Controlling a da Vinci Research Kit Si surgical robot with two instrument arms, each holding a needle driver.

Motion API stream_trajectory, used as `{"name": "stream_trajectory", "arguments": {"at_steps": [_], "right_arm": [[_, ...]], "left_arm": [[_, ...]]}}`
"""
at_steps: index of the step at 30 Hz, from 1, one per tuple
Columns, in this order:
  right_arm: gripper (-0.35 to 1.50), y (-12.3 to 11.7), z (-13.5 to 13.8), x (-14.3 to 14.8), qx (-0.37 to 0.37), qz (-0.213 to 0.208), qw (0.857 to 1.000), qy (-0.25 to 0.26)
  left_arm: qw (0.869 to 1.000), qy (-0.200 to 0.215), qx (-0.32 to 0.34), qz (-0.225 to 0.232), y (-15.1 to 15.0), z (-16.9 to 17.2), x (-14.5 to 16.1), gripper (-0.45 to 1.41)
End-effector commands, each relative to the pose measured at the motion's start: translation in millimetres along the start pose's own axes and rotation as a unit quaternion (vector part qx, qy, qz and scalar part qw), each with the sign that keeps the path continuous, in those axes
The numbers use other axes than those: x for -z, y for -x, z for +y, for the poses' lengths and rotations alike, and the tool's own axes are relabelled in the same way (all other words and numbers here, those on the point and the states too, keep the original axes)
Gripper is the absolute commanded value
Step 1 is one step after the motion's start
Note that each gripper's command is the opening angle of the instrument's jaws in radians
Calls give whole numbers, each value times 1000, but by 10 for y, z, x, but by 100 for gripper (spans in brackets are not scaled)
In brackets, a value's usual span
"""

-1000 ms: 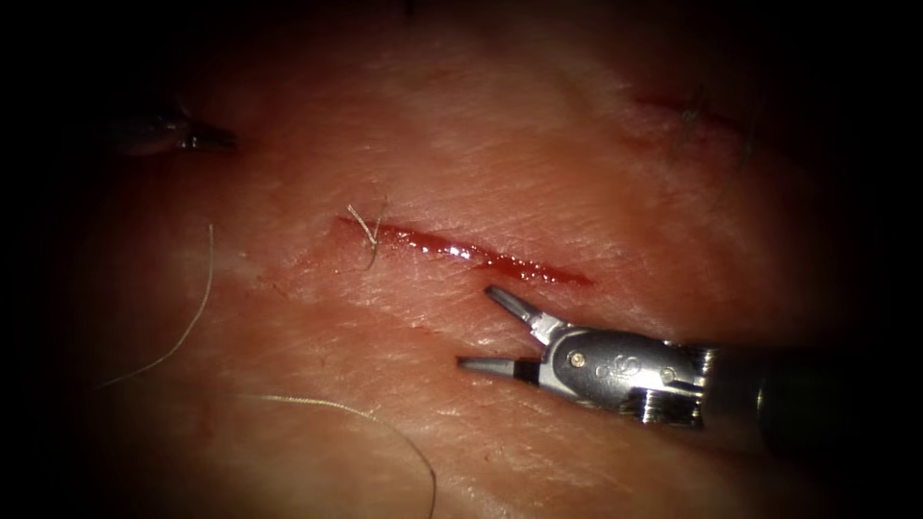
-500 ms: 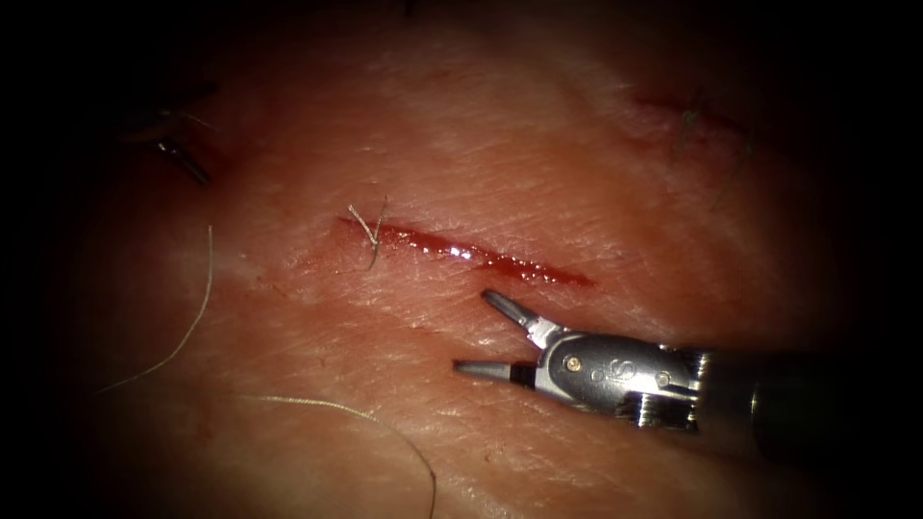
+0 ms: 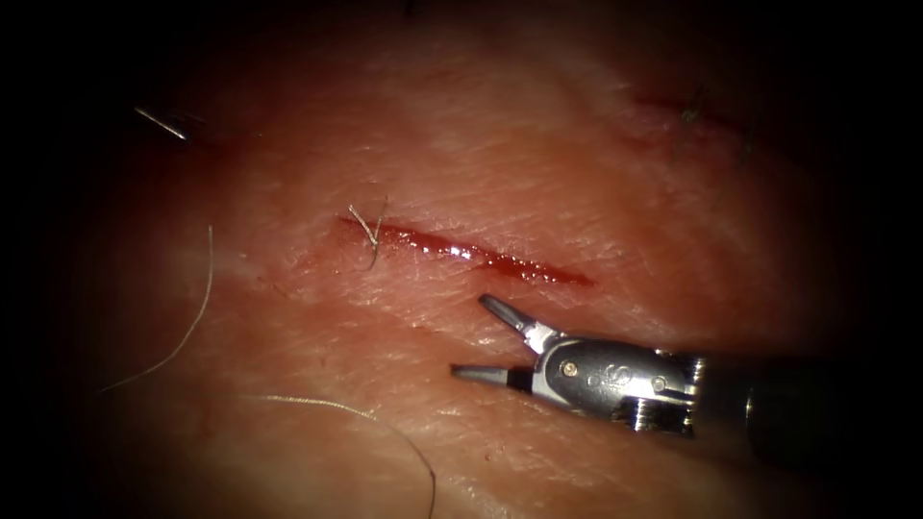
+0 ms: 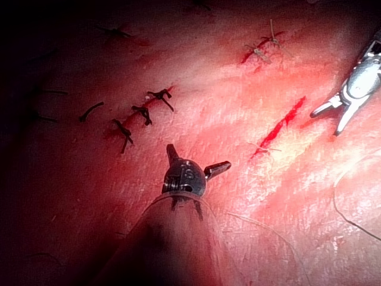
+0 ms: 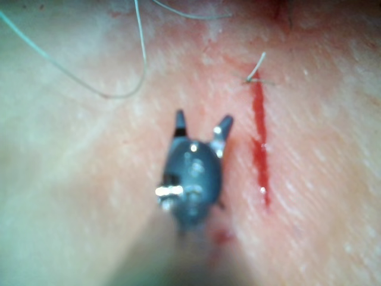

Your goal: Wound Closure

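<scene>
Since the earlier frames the right tool has slid slightly left and down, and the left tool has shifted at the dim upper left, where a thin glint now shows. The tissue carries a cut, mostly unclosed and lined with red fluid, with one stitch at its left end. Loose thread lies left of the cut. Both tools' jaws are spread and grasp nothing; I cannot make out the needle.
</scene>
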Motion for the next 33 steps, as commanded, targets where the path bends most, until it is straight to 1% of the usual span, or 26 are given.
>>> {"name": "stream_trajectory", "arguments": {"at_steps": [1,4,7,10,14,16,19,21,23,27,30,31,33], "right_arm": [[135,4,-5,-6,-1,1,1000,-1],[135,3,-5,-5,-7,1,1000,-2],[135,2,-5,-4,-7,1,1000,-2],[135,2,-5,-4,-8,1,1000,-4],[133,2,-5,-4,-8,1,1000,-4],[133,2,-5,-4,-7,1,1000,-4],[133,2,-5,-4,-7,2,1000,-5],[133,2,-5,-4,-7,2,1000,-5],[133,2,-6,-3,-7,2,1000,-5],[133,2,-6,-2,-7,2,1000,-6],[133,2,-6,-3,-7,2,1000,-6],[133,2,-6,-3,-7,2,1000,-6],[133,2,-6,-3,-7,2,1000,-5]], "left_arm": [[1000,20,-3,5,5,10,-6,118],[997,69,-17,17,11,48,-6,109],[993,114,-38,9,21,87,-17,101],[987,150,-54,-21,30,122,-38,99],[977,184,-75,-80,38,156,-75,98],[973,190,-84,-101,41,167,-96,93],[970,187,-86,-128,47,177,-123,86],[968,186,-81,-149,53,181,-136,78],[963,186,-77,-181,62,186,-147,73],[955,185,-62,-223,80,194,-158,73],[952,192,-56,-231,83,196,-158,69],[951,195,-55,-234,85,197,-157,62],[949,197,-59,-239,87,199,-157,57]]}}
